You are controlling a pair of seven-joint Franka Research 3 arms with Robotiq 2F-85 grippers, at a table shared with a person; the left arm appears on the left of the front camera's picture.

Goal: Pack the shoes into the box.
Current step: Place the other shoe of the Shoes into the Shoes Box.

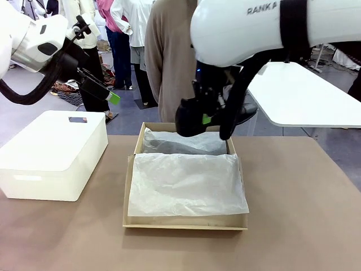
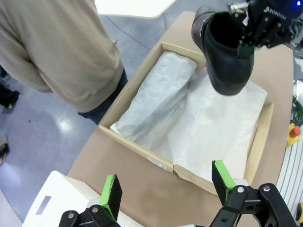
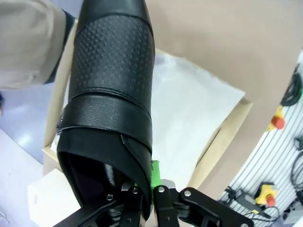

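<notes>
One black leather shoe with a strap hangs in the air over the far end of the tan cardboard box. My right gripper is shut on the rim of its opening; in the right wrist view the shoe points away from the gripper. White tissue paper lines the box, and a long lump lies under it at the far side. The other shoe is hidden or out of view. My left gripper is open and empty, raised high at the left, and its wrist view shows the fingers looking down on the box and the shoe.
A white rounded plastic box stands on the brown table to the left of the cardboard box. A person in a beige top stands at the far edge, just behind the box. A white table is at the back right.
</notes>
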